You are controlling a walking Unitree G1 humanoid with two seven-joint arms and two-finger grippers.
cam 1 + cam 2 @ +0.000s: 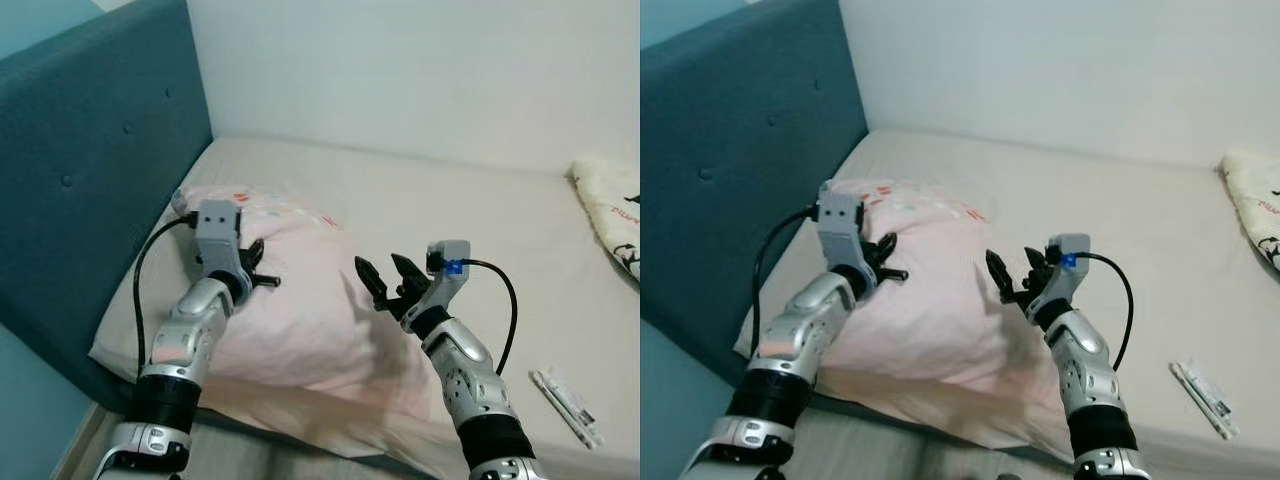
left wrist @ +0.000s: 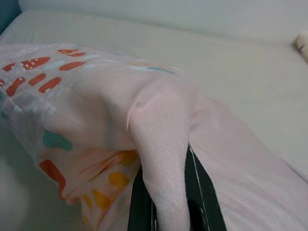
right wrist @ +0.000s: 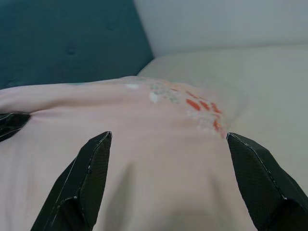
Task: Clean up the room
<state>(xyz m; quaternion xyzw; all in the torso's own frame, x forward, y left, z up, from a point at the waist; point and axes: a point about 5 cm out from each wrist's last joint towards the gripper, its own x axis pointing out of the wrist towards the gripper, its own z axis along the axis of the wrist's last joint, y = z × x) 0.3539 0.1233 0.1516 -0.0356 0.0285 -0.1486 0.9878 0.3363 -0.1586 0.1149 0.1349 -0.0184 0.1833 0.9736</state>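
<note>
A pale pink pillow (image 1: 300, 310) with small coloured prints lies at the head of the bed, close to the teal headboard (image 1: 90, 190). My left gripper (image 1: 262, 270) is over the pillow's left part and is shut on a fold of the pink pillow fabric (image 2: 163, 163), pinched between its two black fingers (image 2: 202, 197). My right gripper (image 1: 383, 277) hovers open just above the pillow's right part, its fingers (image 3: 84, 178) spread wide with nothing between them.
The beige mattress (image 1: 460, 230) stretches to the white wall. A cream printed cloth or cushion (image 1: 612, 215) lies at the far right edge. A small white packet (image 1: 566, 402) rests on the mattress near the front right.
</note>
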